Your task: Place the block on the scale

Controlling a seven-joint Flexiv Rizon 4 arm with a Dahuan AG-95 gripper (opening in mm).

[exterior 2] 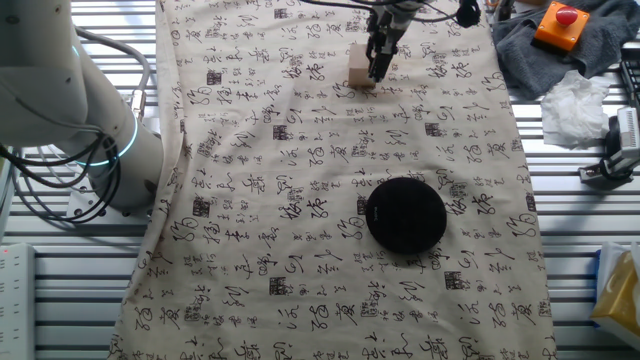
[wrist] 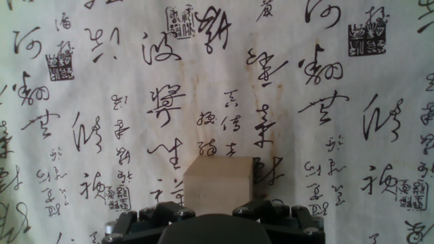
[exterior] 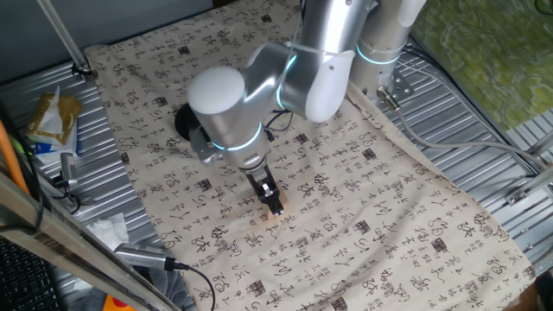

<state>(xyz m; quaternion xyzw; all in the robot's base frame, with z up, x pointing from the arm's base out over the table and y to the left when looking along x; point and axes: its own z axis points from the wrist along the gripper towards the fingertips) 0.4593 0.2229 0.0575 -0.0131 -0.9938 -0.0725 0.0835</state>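
The end effector (exterior: 275, 206) points down at the desk (exterior: 415, 233), its fingers low over the patterned cloth (exterior 2: 300, 200). In the hand view the block (wrist: 218, 186) sits right at the bottom of the frame, directly ahead of the end effector (wrist: 211, 211), with the fingertips (wrist: 166, 213) showing on either side of its near face. The fingers are open and do not press the block. In the other fixed view the end effector (exterior 2: 380, 62) stands at the block (exterior 2: 359, 68), which rests on the cloth at the far end. The scale (exterior 2: 405, 214) lies flat on the cloth, well apart from the block and nearer this camera. In one fixed view the arm hides most of the scale (exterior: 183, 123).
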